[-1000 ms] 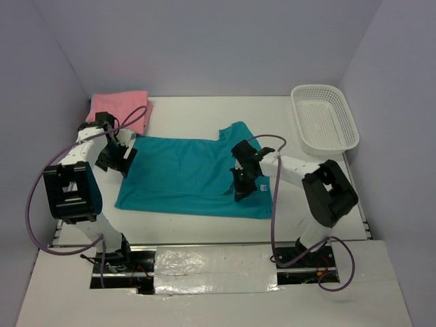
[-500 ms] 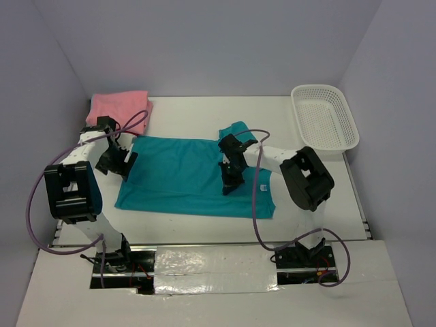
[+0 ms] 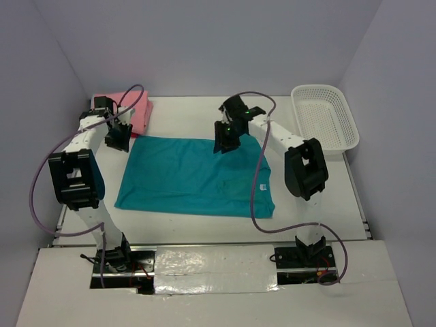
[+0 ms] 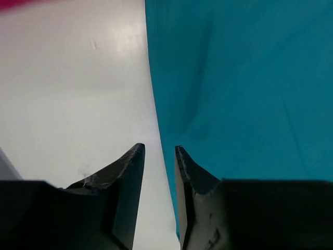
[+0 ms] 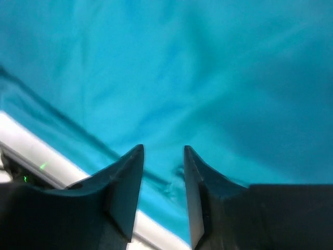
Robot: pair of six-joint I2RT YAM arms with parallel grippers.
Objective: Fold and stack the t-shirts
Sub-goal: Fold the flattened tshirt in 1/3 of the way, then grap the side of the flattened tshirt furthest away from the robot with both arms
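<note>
Looking across the white surface [image 3: 184,112], I find the teal-blue t-shirt [image 3: 184,177] to be the largest thing on it, spread flat in the middle with its long side running left to right. The white lattice basket [image 3: 323,122] stands well apart at the far right, and a folded pink t-shirt [image 3: 139,116] lies in the far left corner, just beyond the teal one. My left pincer [image 3: 117,138] hangs over the teal shirt's far left corner, its jaws a little apart with nothing between them. The wrist view shows the cloth's edge running right under the gap. My right pincer [image 3: 225,142] sits over the far edge near the collar end, likewise narrowly parted and empty above the cloth. I judge this shirt light, limp and a bit slick: it will sag and drag rather than hold shape, so I would pinch it at the two far corners, right at the hem, and lift both together. Some things are hard to read — the collar and one sleeve are hidden behind my right arm, part of the pink shirt is covered by my left arm, and I cannot see any other shirts.
</note>
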